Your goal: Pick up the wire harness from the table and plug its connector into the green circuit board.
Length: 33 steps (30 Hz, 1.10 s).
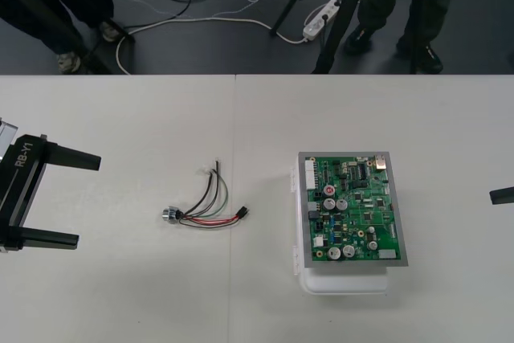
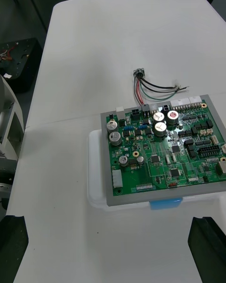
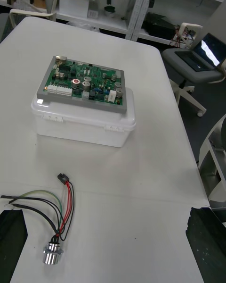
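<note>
Here, the wire harness lies between left gripper and board.

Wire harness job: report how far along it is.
Done: nothing yet. The wire harness lies loose on the table, its plug unconnected, apart from the green circuit board. In hand: nothing; the left end effector stands open beside the harness, the right end effector open at its own side of the board. Remaining: grasp the harness, carry it over, seat the plug.
</note>
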{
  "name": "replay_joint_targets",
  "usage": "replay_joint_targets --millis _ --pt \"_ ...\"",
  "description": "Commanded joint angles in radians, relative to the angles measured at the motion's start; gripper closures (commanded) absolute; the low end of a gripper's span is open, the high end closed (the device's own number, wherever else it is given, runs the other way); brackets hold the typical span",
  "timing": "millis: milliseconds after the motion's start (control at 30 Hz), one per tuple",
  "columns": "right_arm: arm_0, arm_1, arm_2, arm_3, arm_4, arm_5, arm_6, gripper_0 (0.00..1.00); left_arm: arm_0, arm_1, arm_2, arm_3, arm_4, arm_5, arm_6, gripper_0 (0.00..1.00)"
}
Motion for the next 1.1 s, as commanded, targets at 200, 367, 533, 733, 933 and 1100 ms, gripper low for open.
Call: replay_joint_targets --millis 200,367,533,733,933,1100 --pt "-0.019 0.006 -0.036 -0.02 0.001 -0.005 0.027 0.0 0.018 0.02 0.03 -0.018 -0.003 0.036 0.051 0.0" --pt "-0.019 0.006 -0.036 -0.02 0.001 -0.005 0.027 0.0 0.018 0.02 0.03 -0.018 -0.003 0.036 0.051 0.0" --pt "-0.019 0.006 -0.036 -0.02 0.001 -0.005 0.027 0.0 0.018 0.02 0.03 -0.018 -0.003 0.036 0.051 0.0" --pt "-0.019 0.006 -0.036 -0.02 0.001 -0.005 0.027 0.0 0.018 0.02 0.03 -0.018 -0.003 0.036 0.051 0.0" --pt "-0.019 0.006 -0.036 -0.02 0.001 -0.005 0.027 0.0 0.018 0.02 0.03 -0.018 -0.003 0.036 0.051 0.0" --pt "-0.019 0.006 -0.036 -0.02 0.001 -0.005 0.027 0.0 0.018 0.02 0.03 -0.018 -0.003 0.036 0.051 0.0"
